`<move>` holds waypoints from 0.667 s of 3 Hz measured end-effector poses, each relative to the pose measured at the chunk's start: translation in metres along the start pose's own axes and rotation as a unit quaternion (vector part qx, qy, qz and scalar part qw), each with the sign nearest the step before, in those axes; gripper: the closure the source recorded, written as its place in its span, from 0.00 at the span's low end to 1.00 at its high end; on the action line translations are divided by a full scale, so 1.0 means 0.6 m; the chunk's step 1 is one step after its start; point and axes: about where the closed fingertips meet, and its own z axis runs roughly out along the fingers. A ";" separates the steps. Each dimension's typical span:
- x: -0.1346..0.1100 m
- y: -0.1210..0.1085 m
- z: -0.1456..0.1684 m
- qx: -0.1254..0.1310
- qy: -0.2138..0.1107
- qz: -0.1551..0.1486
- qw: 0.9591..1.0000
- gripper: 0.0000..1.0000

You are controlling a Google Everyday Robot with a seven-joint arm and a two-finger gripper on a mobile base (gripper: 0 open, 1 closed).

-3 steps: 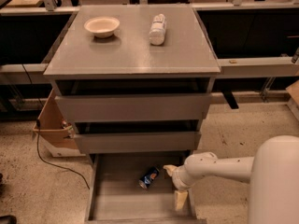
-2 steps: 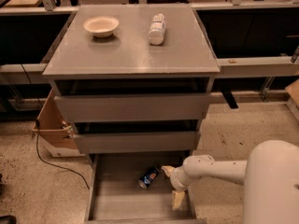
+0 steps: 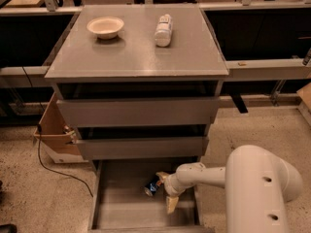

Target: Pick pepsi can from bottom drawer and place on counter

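The bottom drawer point(image 3: 121, 212) stands pulled out, its front edge cut off by the lower border. Its low side walls hem the floor at three and nine o'clock, and the front of the middle drawer point(image 3: 141, 147) overhangs its rear at twelve o'clock. Most of the drawer floor is bare toward seven o'clock.

The pepsi can point(image 3: 153, 186) lies on its side near the middle of that floor. It is dark blue with a pale end, and its logo is too small to make out.

The pincer point(image 3: 166, 190) is down inside the drawer with its two tan fingers spread apart, grasping nothing. The can is just beside it at nine o'clock, close to the upper finger point(image 3: 162, 175). Whether they touch cannot be told.

The white arm point(image 3: 209, 174) reaches in from three o'clock over the drawer's right wall.

On the counter point(image 3: 131, 57), a bowl point(image 3: 105, 26) sits toward eleven o'clock and a white bottle point(image 3: 164, 30) lies toward one o'clock. The half of the top nearer the drawer fronts is open.
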 end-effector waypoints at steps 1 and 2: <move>-0.019 -0.032 0.047 0.008 -0.009 -0.017 1.000 0.00; -0.031 -0.059 0.114 -0.002 -0.015 -0.032 0.999 0.00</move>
